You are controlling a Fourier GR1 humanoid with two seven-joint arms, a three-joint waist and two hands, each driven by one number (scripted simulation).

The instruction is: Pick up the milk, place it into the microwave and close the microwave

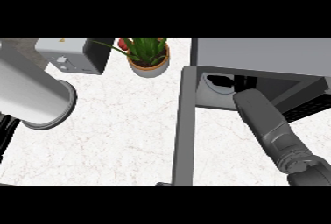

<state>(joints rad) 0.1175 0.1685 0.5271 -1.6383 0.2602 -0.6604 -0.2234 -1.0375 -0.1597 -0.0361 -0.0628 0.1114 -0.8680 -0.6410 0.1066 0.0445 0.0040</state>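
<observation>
Because the microwave (258, 57) stands at the counter's (116, 131) far right corner with its door (184, 127) swung fully out toward the near edge, the cavity is open to the right arm, and that arm is reaching straight into it. The right forearm (268, 127) runs from the near right corner up into the opening, and only a dark bit of the right hand (218, 80) shows past its end, deep inside over the pale round turntable (216, 89). Whether its fingers are apart or clamped on anything I cannot tell; the forearm and the cavity's shadow hide them. The milk does not show anywhere on the counter. My guess is that it is inside the microwave at the hand, being set down or just let go, but the view does not confirm it.

A wide grey cylinder stands at the counter's left edge; the left arm is held back and out of the door's path; its hand's black fingers just show at the left edge of the view.

A toaster (71, 54) sits at the far left and a potted plant (149, 57) at the far edge between it and the microwave, both well apart from the door's swing. If the milk is indeed in, what remains is to pull the arm out and push the door shut; the arm must clear the frame first, or the door would meet it.
</observation>
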